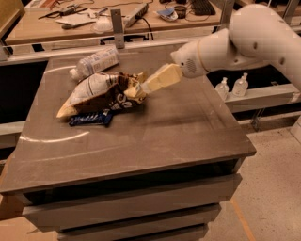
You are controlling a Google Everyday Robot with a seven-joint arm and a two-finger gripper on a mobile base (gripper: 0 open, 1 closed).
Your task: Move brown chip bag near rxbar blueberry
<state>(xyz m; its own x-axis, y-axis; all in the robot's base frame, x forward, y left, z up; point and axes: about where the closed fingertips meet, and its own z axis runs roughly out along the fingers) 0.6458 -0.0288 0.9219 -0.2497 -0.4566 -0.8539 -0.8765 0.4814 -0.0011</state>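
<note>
The brown chip bag (101, 94) lies crinkled on its side on the left half of the dark table (188, 127). The small navy rxbar blueberry (89, 120) lies flat right against the bag's front edge. My gripper (141, 89) reaches in from the right on the white arm (235, 42), and its tip meets the bag's right end, well above the table top.
A clear plastic bottle (94, 61) lies on its side behind the bag near the table's back left. A cluttered workbench (117, 14) stands behind the table. Two small bottles (233, 84) stand on a low shelf to the right.
</note>
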